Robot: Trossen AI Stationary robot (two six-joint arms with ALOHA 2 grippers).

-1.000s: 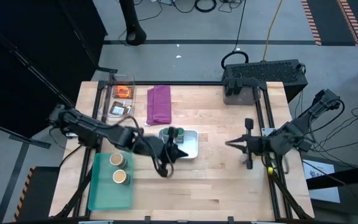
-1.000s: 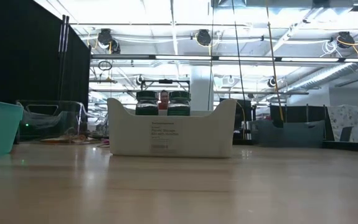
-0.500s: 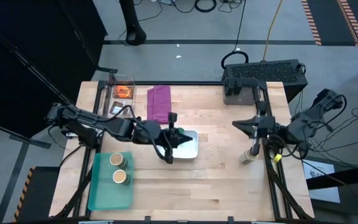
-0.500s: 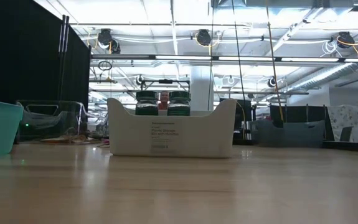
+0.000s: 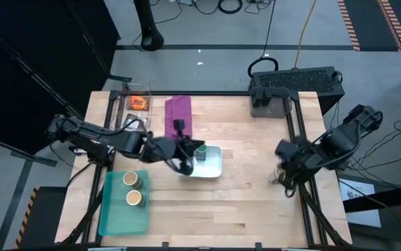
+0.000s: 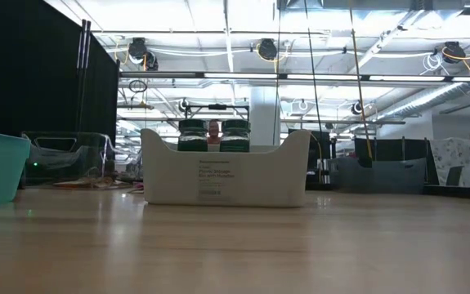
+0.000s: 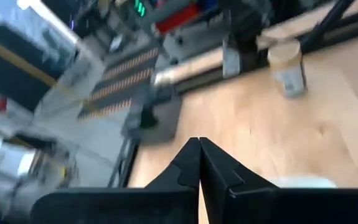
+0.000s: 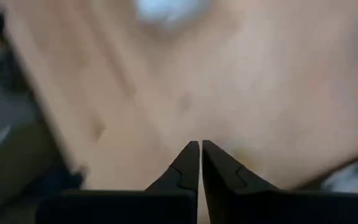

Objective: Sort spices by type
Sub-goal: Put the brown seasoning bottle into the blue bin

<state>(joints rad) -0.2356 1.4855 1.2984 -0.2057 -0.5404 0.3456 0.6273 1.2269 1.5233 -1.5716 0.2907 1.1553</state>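
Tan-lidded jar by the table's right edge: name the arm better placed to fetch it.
Right. The right pincer hangs close beside the tan-lidded jar; the left pincer is far across the table, over the white tray.

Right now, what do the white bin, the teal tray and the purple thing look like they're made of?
The white bin looks like matte moulded plastic: opaque, with smooth rounded corners and a printed label. The teal tray seems to be translucent plastic, since its wall lets light through in the low view. The purple cloth looks like soft fabric, lying folded flat with no shine.
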